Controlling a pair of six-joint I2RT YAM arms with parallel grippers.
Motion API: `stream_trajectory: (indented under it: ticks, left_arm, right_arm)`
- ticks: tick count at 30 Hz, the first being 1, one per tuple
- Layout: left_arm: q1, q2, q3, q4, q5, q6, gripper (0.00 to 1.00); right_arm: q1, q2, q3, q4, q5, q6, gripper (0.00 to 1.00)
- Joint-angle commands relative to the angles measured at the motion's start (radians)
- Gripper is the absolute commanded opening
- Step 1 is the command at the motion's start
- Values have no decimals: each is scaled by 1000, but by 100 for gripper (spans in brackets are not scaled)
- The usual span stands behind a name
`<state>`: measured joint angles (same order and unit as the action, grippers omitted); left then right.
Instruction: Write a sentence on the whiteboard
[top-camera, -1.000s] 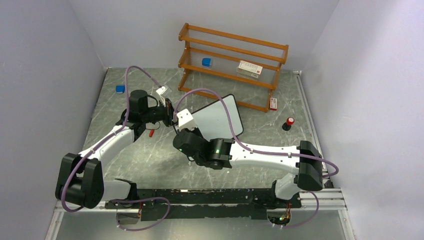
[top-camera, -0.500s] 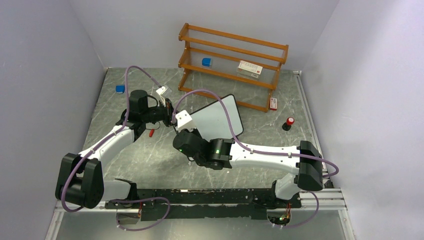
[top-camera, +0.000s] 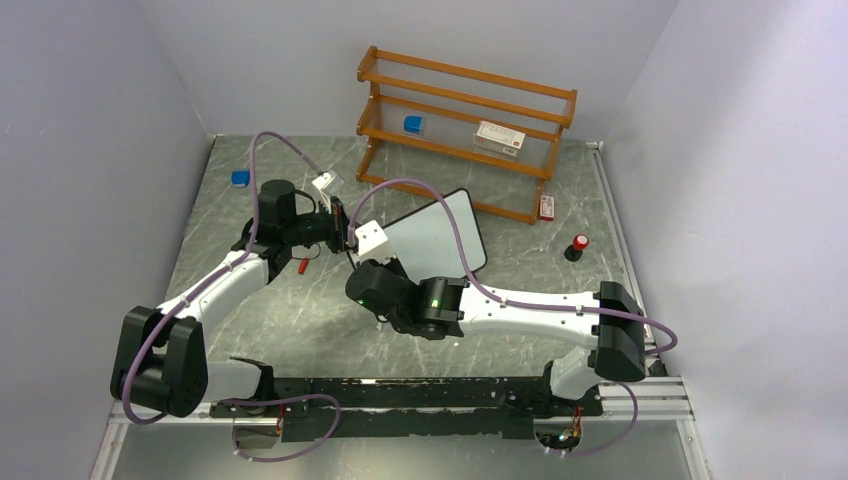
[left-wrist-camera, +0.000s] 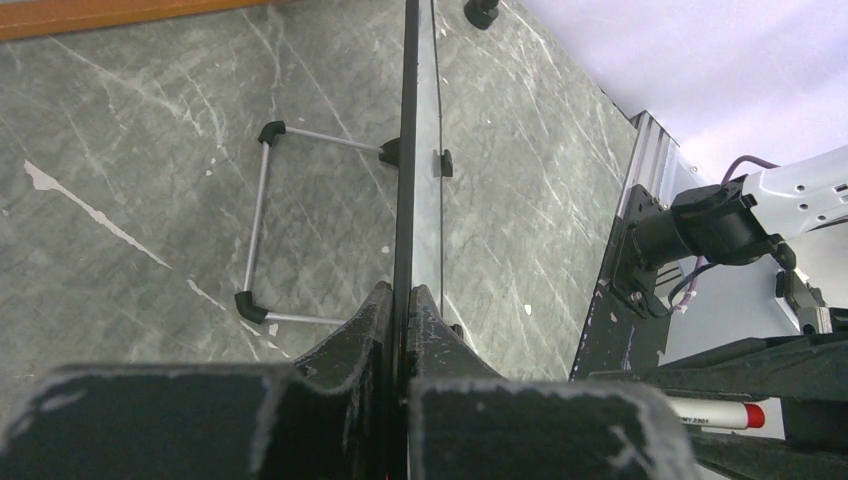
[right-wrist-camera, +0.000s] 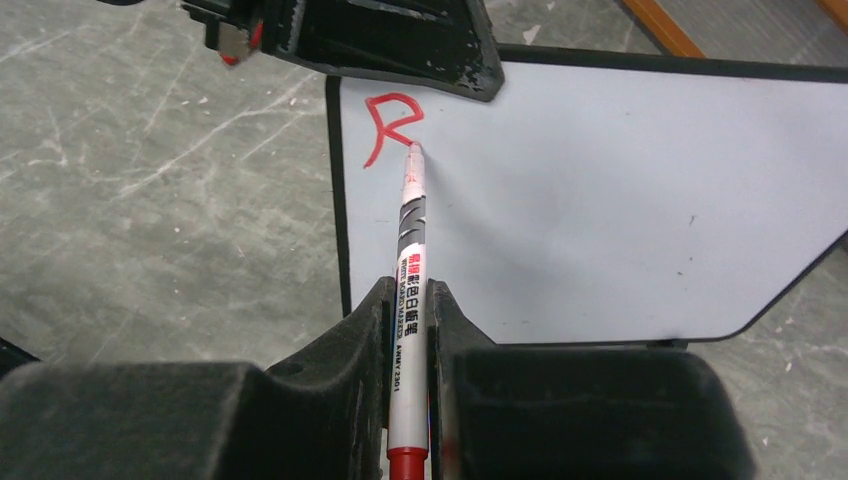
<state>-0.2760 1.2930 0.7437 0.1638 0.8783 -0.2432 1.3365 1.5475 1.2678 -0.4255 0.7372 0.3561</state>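
The whiteboard (top-camera: 435, 238) stands tilted on its wire stand mid-table. It also shows in the right wrist view (right-wrist-camera: 600, 190), and edge-on in the left wrist view (left-wrist-camera: 407, 150). My left gripper (left-wrist-camera: 403, 300) is shut on the board's top edge and shows in the top view (top-camera: 345, 225). My right gripper (right-wrist-camera: 408, 300) is shut on a white marker (right-wrist-camera: 410, 270) with red print. The marker's tip touches the board just below a red letter "R" (right-wrist-camera: 390, 120) in the upper left corner. The right gripper is hidden under its wrist in the top view.
A wooden shelf (top-camera: 465, 125) stands behind the board with a blue cube (top-camera: 413, 124) and a white box (top-camera: 498, 137) on it. A small red-and-white box (top-camera: 546, 207), a red-topped black cap (top-camera: 578, 246), a blue cube (top-camera: 240, 178) and a red piece (top-camera: 302, 266) lie about.
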Motion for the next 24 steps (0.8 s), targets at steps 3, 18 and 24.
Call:
stream_trajectory:
  ticks: [3, 18, 24]
  left_arm:
    - [-6, 8, 8, -32, -13, 8, 5]
    - [-8, 8, 8, -33, -16, 10, 5]
    - [-7, 7, 8, -33, -16, 9, 5]
  right_arm:
    - [-4, 13, 17, -47, 66, 50, 0]
    - [4, 15, 17, -44, -38, 21, 0]
    - [9, 27, 27, -28, -47, 18, 0]
